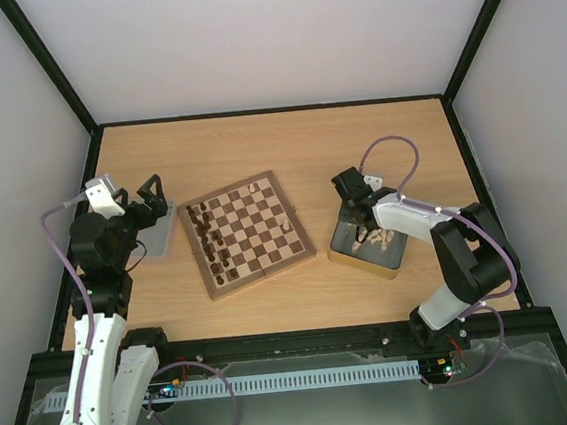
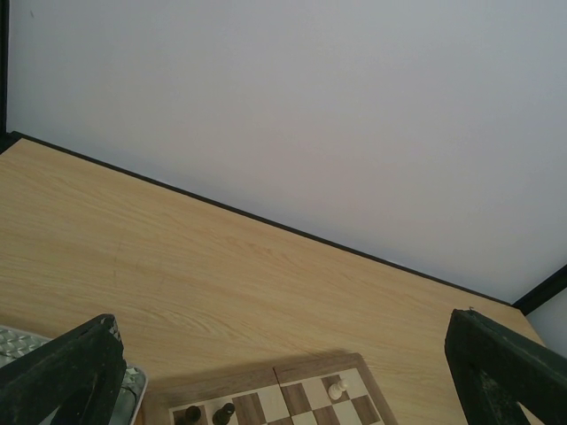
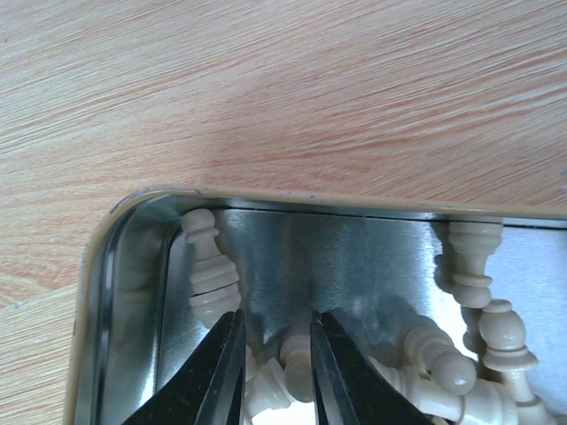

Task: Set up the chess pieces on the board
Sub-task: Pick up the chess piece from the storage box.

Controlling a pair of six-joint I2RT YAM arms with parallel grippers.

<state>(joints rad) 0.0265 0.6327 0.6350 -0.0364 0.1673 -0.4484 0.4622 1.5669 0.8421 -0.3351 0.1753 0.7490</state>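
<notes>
The board [image 1: 246, 232] lies at mid table, with dark chess pieces [image 1: 207, 242] along its left side and a few cream ones [image 1: 252, 188] near its far and right edges. My right gripper [image 1: 365, 233] reaches down into a metal tin [image 1: 396, 264] of cream pieces. In the right wrist view its jaws [image 3: 275, 315] stand narrowly apart around a lying cream piece [image 3: 298, 356], which touches the right finger while a gap remains at the left one. My left gripper [image 1: 152, 199] hovers wide open left of the board, holding nothing [image 2: 282, 320].
A second metal tin [image 1: 159, 244] sits under the left arm beside the board's left edge. Several cream pieces [image 3: 478, 266] lie loose in the right tin, one [image 3: 209, 266] against its corner wall. Black frame rails border the table.
</notes>
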